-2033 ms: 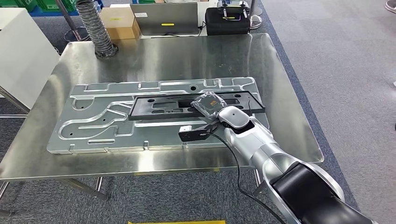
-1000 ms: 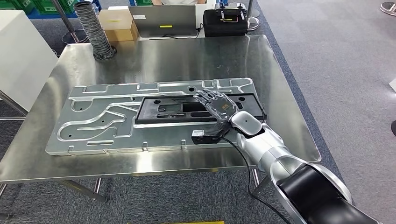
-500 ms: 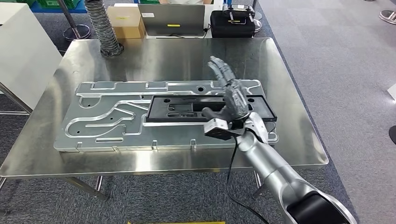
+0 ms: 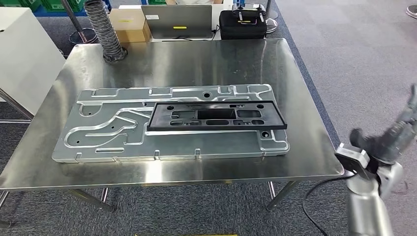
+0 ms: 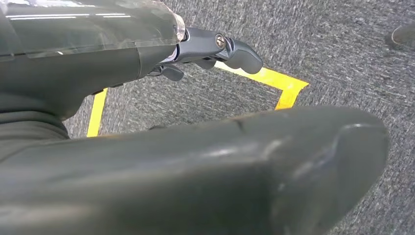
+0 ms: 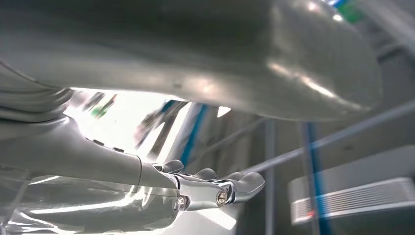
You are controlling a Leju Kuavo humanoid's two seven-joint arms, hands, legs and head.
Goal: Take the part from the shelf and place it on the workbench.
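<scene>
— Pulling back now: my right hand (image 4: 393, 140) is leaving the part (image 4: 217, 115) and swinging off past the workbench (image 4: 314, 162) edge, fingers apart, gripping nothing.

— Risk?

— My trailing cable is possibly snagging that corner. My left hand (image 5: 215, 49) is hanging open.

— The part?

— Flat black frame with cutouts, lying well away on the grey plate (image 4: 98, 132).

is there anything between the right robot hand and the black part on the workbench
Nothing visible. The black part lies on the metal plate on the workbench, and the right robot hand is off past the table's right edge, holding nothing.
</scene>
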